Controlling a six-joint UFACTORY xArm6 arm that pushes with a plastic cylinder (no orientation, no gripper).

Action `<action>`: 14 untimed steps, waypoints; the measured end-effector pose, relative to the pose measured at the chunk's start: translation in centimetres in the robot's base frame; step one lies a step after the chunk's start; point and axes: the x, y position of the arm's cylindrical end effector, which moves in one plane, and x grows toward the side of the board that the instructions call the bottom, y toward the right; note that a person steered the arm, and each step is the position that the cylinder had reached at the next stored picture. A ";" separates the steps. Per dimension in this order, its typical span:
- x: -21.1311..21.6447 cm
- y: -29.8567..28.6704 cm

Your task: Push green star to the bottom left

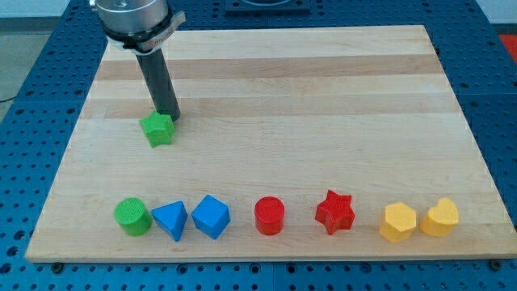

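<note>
Looking at the one camera view we've got, our rod comes down from the view's top left, and my tip (170, 115) sits right at the top-right edge of the green star (158, 129), touching it or as good as. No gripper on this rig, just the plain dark rod, so we have nothing to call open or closed and nothing is being held.

That green star is on the wooden board (323, 97), in the left part, a bit above the middle of the board's height, well apart from everything else.

Along the view's bottom we see a row of blocks. From the view's left: a green cylinder (132, 217), then a blue triangle-ish block (170, 219) just beside a blue cube-like block (211, 216), those two nearly touching. Further right a red cylinder (270, 216), then a red star (335, 212), and near the right end a yellow hexagon-ish block (398, 221) next to a yellow heart-ish block (439, 217); we can't tell if those two touch.

Around the board we see the blue perforated table (24, 121).
</note>
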 end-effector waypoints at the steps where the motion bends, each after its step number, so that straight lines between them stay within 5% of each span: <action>1: 1.1 0.0; 5: 7.5 -6.1; 9: 8.2 -11.9; 11: 5.7 -7.3; 14: 13.0 -8.6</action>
